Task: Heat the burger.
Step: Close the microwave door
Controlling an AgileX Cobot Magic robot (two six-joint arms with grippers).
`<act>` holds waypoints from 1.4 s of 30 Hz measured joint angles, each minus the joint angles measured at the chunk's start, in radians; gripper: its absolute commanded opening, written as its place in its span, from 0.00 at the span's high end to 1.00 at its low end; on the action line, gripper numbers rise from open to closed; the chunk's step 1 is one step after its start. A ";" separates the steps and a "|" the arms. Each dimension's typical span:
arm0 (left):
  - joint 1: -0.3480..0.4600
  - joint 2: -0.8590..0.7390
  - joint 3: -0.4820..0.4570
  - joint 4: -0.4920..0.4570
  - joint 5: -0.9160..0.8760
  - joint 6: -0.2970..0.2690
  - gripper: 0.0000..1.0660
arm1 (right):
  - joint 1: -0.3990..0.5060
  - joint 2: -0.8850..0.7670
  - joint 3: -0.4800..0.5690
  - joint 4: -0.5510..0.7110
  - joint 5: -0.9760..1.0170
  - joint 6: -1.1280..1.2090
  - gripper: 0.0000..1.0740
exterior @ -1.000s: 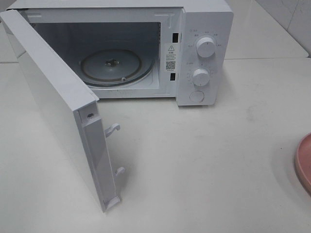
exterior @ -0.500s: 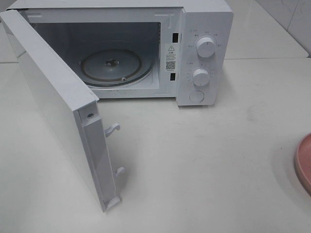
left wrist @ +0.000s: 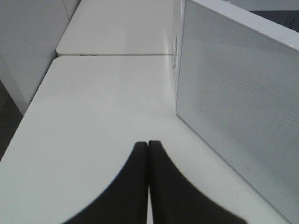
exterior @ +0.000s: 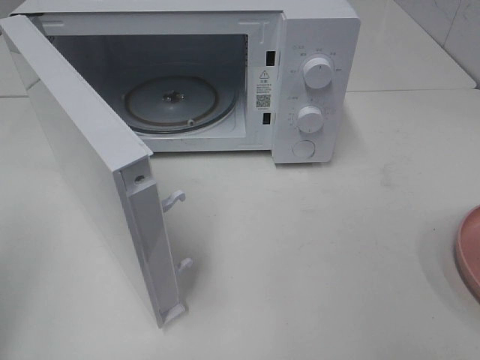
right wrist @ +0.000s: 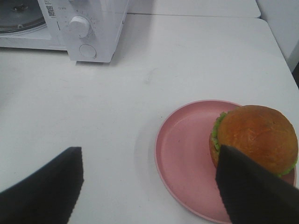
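The burger, with a glossy brown bun and green lettuce, sits on the far side of a round pink plate; the high view shows only the plate's rim. My right gripper hangs open above the table, its right finger just in front of the burger and not touching it. The white microwave stands with its door swung wide open and its glass turntable bare. My left gripper is shut on nothing, high over the table beside the door's outer face.
The open door reaches far out over the table's left half. Two round knobs and a push button are on the microwave's right panel. A second white table adjoins at the back.
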 measured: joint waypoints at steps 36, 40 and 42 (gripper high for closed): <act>-0.141 0.495 0.282 0.207 -0.962 -0.191 1.00 | 0.000 0.000 0.000 0.000 0.000 0.000 0.29; -0.213 0.567 0.282 0.207 -1.035 -0.193 1.00 | 0.000 0.000 0.000 0.000 0.000 0.000 0.29; -0.248 0.603 0.282 0.207 -1.076 -0.193 1.00 | 0.000 0.000 0.000 0.000 0.000 0.000 0.29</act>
